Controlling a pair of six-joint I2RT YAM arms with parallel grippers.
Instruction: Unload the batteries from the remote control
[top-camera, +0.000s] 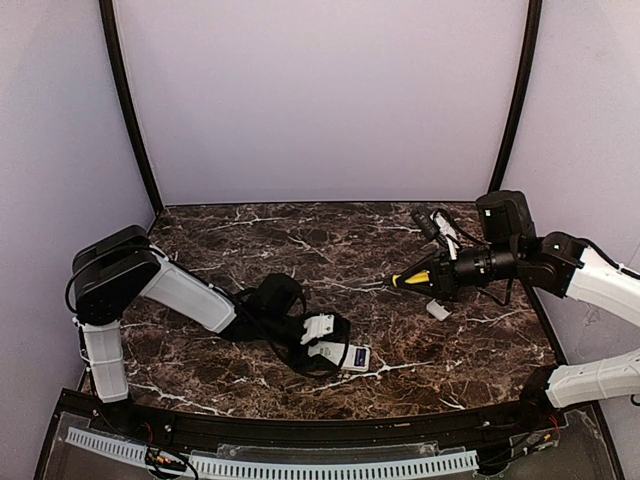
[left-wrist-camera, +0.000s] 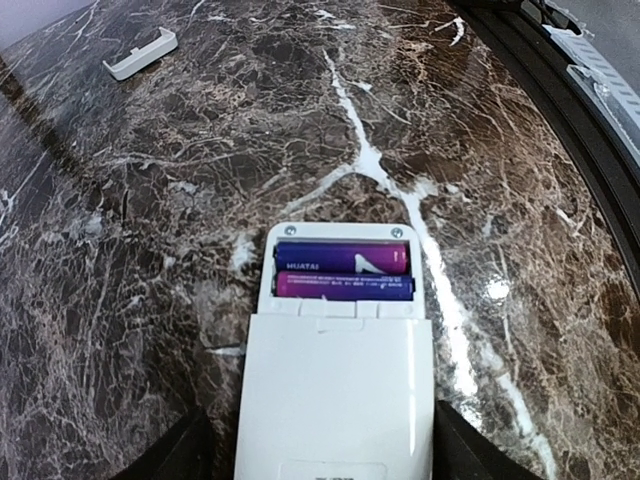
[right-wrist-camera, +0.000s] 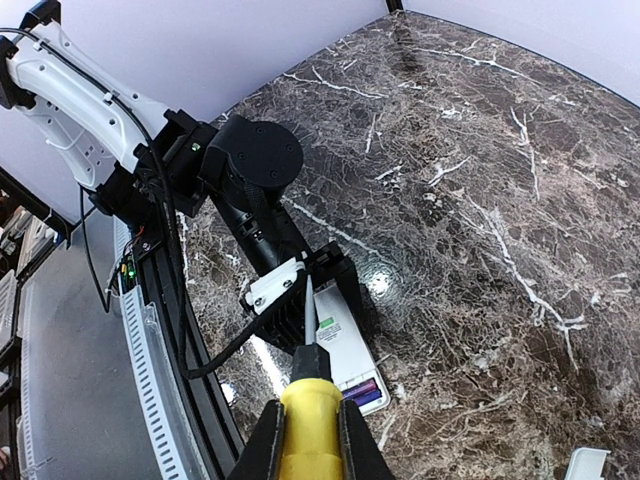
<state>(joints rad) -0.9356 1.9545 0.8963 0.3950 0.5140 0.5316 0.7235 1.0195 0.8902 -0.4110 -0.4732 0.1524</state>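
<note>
The batteries (left-wrist-camera: 345, 287) lie side by side in the open bay at one end of the remote (left-wrist-camera: 335, 390). It rests back-up near the worktop's (top-camera: 300, 240) front edge, with the cover (left-wrist-camera: 140, 53) off and well apart. The left pincer (left-wrist-camera: 322, 430) straddles the remote with jaws apart, while the right pincer (right-wrist-camera: 310, 403), off to the right, is clamped on the screwdriver (top-camera: 418, 279). The step in hand looks like prying out the cells: next the left should steady the remote, and the screwdriver tip must reach a battery's end to lever it up.
</note>
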